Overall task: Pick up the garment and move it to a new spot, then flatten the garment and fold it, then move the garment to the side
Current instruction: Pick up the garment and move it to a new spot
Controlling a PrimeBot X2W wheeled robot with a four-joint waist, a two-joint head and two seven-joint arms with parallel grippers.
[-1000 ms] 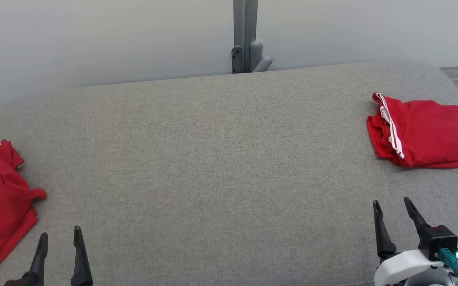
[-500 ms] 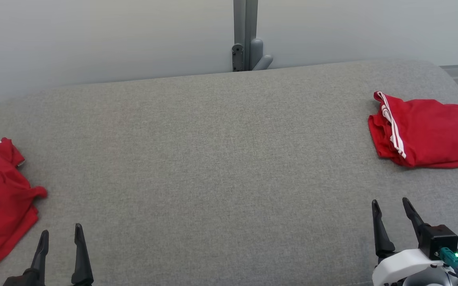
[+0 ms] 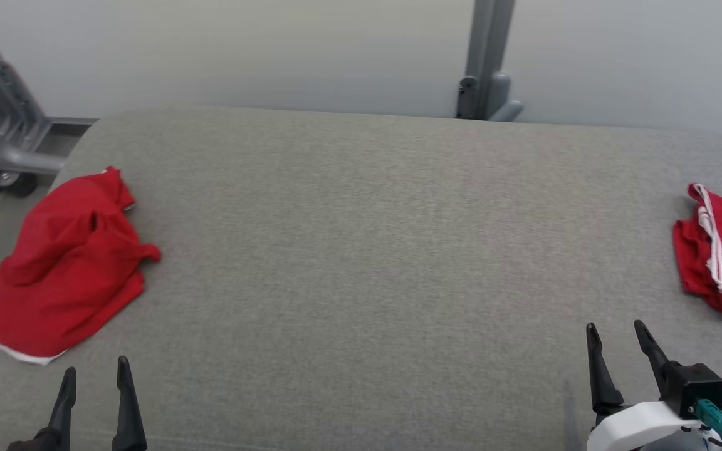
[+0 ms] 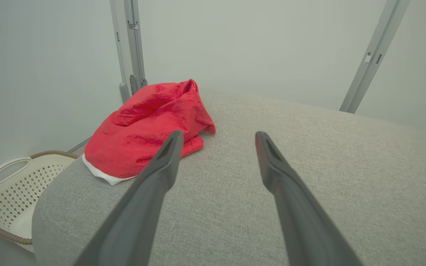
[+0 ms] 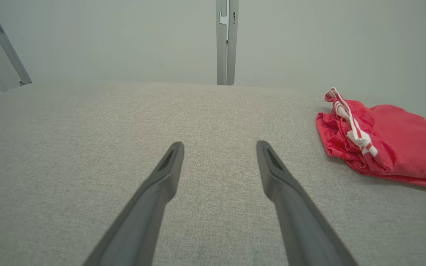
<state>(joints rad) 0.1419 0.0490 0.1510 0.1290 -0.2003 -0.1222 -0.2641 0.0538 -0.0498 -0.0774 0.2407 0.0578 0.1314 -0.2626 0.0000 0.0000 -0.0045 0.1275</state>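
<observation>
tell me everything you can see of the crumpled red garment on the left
The red garment is soft, thin cloth bunched in a loose mound of folds, with a white hem along its near edge. It lies at the left end of the grey padded surface, reaching close to the rim. Nothing but that surface touches it; the open left gripper is apart from it, nearer the robot.

Matt red cloth garment (image 3: 66, 263) on coarse grey woven table (image 3: 361, 250).
</observation>
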